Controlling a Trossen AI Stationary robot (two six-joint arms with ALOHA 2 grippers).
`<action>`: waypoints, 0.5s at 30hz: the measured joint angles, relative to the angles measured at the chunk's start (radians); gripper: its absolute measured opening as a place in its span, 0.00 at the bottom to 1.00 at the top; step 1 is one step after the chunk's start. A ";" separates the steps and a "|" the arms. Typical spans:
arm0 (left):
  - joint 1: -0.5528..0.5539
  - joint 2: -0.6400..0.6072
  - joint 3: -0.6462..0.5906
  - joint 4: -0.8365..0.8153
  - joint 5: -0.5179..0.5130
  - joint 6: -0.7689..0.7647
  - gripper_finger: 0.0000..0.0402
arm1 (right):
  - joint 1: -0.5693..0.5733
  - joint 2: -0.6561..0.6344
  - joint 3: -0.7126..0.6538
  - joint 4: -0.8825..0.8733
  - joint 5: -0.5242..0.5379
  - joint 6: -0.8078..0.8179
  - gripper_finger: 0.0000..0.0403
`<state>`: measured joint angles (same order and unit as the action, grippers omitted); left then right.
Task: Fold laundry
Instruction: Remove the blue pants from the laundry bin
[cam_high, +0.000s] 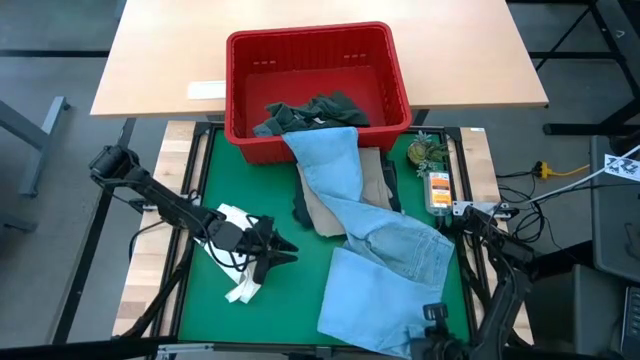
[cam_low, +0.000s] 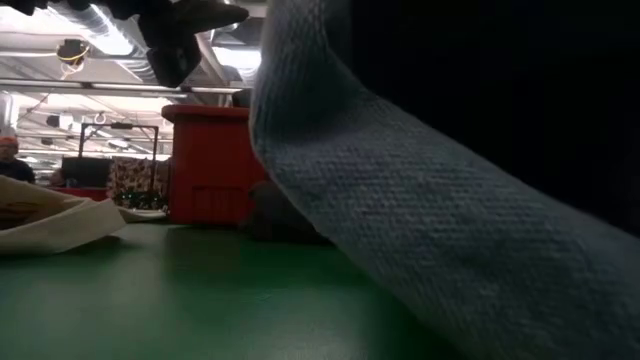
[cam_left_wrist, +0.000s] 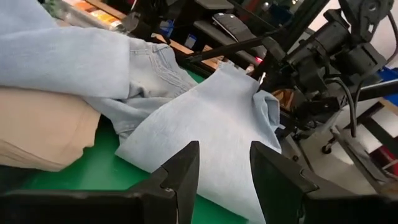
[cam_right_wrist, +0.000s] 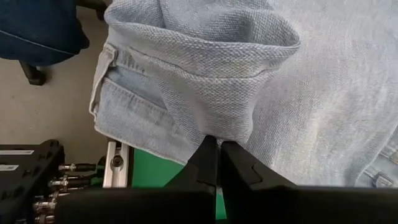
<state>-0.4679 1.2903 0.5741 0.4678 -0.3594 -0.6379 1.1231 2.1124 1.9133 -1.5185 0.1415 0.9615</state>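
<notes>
Light blue jeans (cam_high: 370, 230) spill out of the red basket (cam_high: 310, 45) and run down the green mat toward the near right. A beige piece (cam_high: 325, 210) lies under them, and a dark green-grey piece (cam_high: 320, 110) sits in the basket. My right gripper (cam_high: 432, 318) is shut on the jeans' near leg end. My left gripper (cam_high: 285, 250) stands open over the white tote bag (cam_high: 245, 290) on the left. It points toward the jeans (cam_left_wrist: 205, 118) with nothing between its fingers (cam_left_wrist: 180, 174). My right gripper pinches a bunched fold of the jeans' leg (cam_right_wrist: 217, 124), close to the hem (cam_right_wrist: 137, 112), between its two shut fingers. The fingers come from above, pointing down. That corner of the leg (cam_left_wrist: 249, 71) is drawn up into a peak; the rest of the leg lies on the mat.
A small green plant (cam_high: 428, 152) and an orange packet (cam_high: 438, 190) sit by the mat's right edge. A wooden table (cam_high: 150, 60) stands behind the basket. Bare green mat (cam_high: 300, 300) lies between the tote bag and the jeans. A person (cam_low: 10, 155) shows far off in the room.
</notes>
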 joint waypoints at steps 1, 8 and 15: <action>0.000 0.000 0.000 0.004 -0.001 0.009 0.34 | -0.006 0.000 -0.001 0.003 -0.001 0.000 0.01; -0.007 0.131 0.000 0.239 0.015 0.146 0.34 | -0.012 0.000 -0.005 0.018 -0.045 -0.018 0.01; -0.001 0.288 0.120 0.282 0.022 0.288 0.34 | -0.012 0.000 -0.005 0.035 -0.058 -0.050 0.14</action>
<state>-0.4688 1.5782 0.6940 0.7499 -0.3373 -0.3495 1.1110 2.1128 1.9087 -1.4833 0.0830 0.9115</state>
